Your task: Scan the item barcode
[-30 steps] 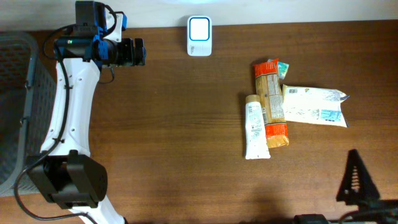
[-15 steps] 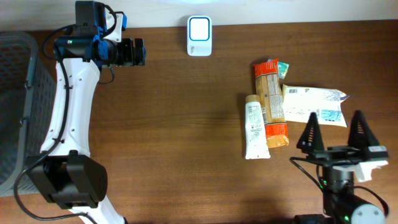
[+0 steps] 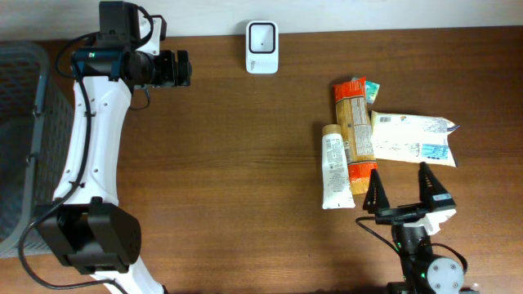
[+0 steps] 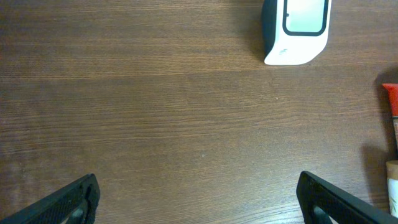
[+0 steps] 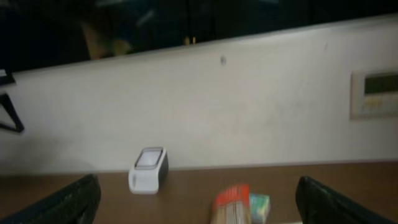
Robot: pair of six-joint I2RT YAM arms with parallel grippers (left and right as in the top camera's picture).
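Right end effector [image 3: 399, 169] shifted left, spread empty; tube [image 3: 335, 167] lies lengthwise, cap pointing away.

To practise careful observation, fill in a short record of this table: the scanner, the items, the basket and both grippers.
scanner: white barcode scanner, at the far edge of the table
items: white tube, orange packet, white pouch, small green pack, grouped on the right
basket: grey basket, at the left edge
left gripper: open, empty, left of the scanner
right gripper: open, empty, at the near side of the items
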